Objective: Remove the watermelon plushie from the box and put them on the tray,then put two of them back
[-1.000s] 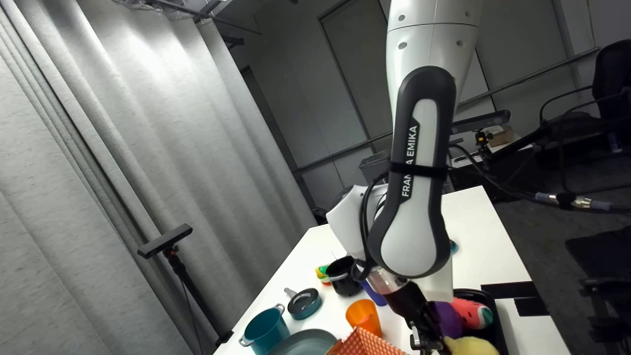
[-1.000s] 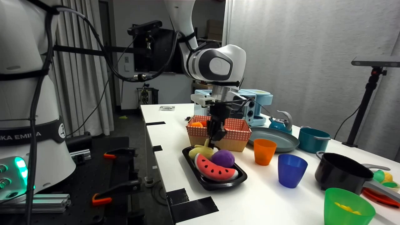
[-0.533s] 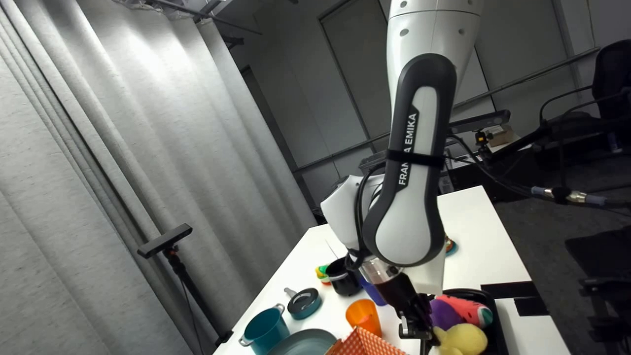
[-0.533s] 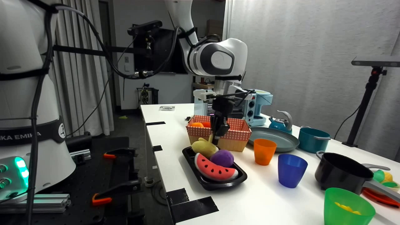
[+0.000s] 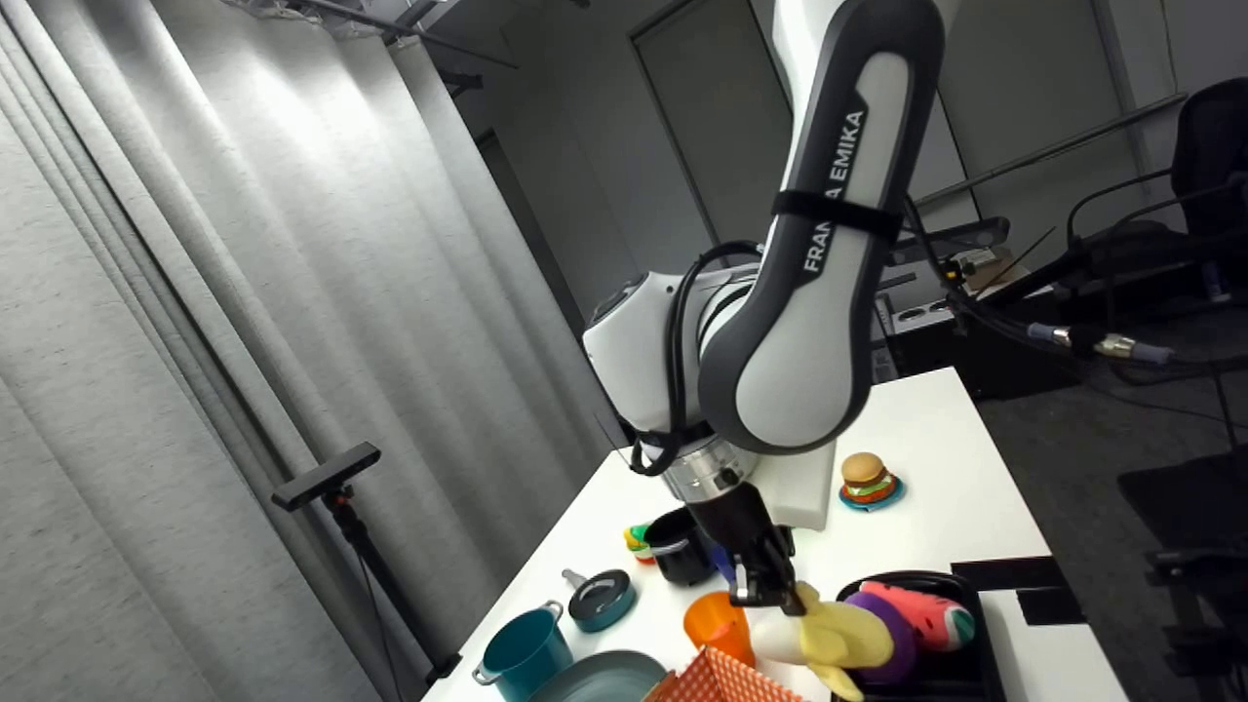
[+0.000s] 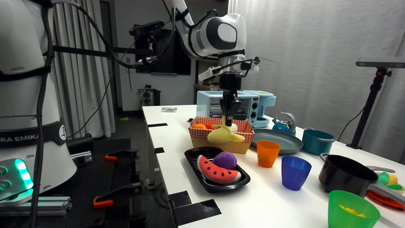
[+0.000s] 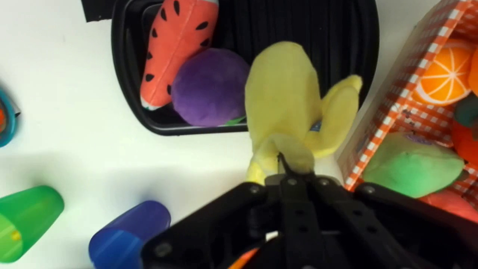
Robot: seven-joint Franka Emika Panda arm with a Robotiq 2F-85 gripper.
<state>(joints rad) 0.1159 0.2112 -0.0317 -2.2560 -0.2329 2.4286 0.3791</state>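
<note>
My gripper is shut on a flap of a yellow banana-like plushie, which hangs in the air before the box. In the wrist view the yellow plushie overlaps the tray's edge, and one fingertip shows against its peel. Below lies the black tray, holding one watermelon plushie and a purple round plushie. In an exterior view the watermelon plushie rests along the tray's near side. The red-checked box stands behind, with orange, red and green plushies inside, partly hidden.
Orange, blue and green cups stand beside the tray. A grey plate, a toaster oven and a black pot are farther off. A burger toy sits on the white table.
My gripper has lifted the yellow plushie up off the tray. The watermelon and purple plushies have stayed in the tray.
</note>
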